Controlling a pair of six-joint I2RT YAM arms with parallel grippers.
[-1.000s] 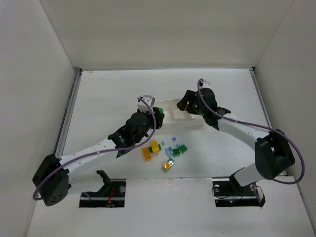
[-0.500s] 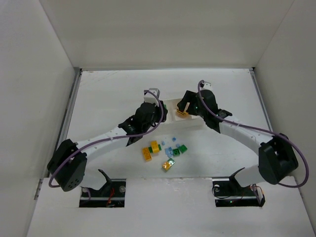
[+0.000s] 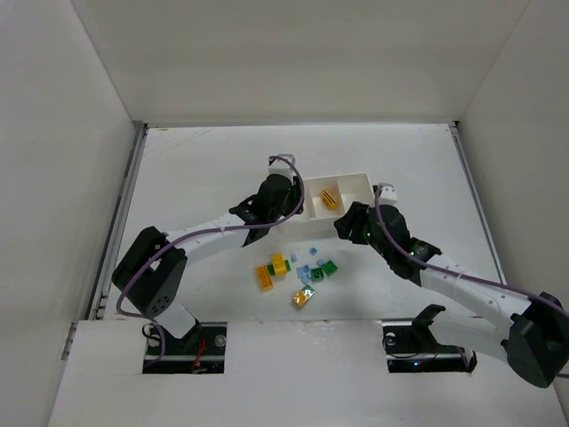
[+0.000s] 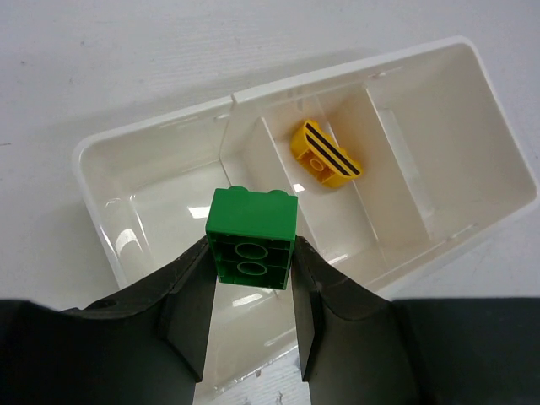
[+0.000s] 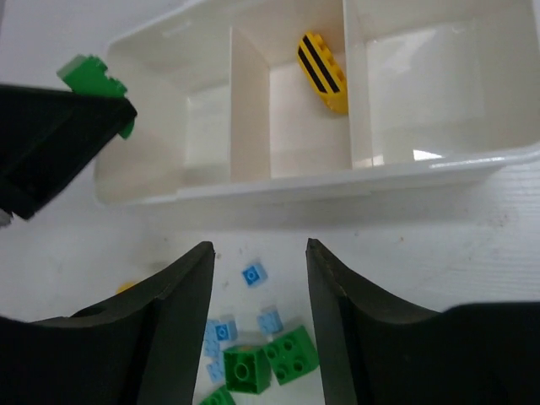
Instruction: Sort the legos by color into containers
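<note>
The white tray (image 3: 356, 179) has three containers side by side. A yellow lego with black stripes (image 3: 331, 197) (image 4: 326, 155) (image 5: 322, 72) lies in the middle one. My left gripper (image 3: 283, 199) (image 4: 251, 283) is shut on a green lego (image 4: 251, 239) (image 5: 91, 76), held above the tray's left end compartment near its divider. My right gripper (image 3: 343, 228) (image 5: 260, 253) stands open and empty just in front of the tray, above the loose legos: green ones (image 5: 291, 356) and small pale blue ones (image 5: 252, 274). More loose legos (image 3: 298, 271) lie in a small pile on the table.
Yellow-orange bricks (image 3: 269, 269) lie at the left of the pile. White walls enclose the table on three sides, and a metal rail (image 3: 120, 213) runs along its left edge. The tray's right compartment (image 4: 456, 126) holds nothing.
The right gripper let the striped yellow lego go into the middle compartment and drew back toward the pile. The left gripper carried the green lego to the tray's left end.
</note>
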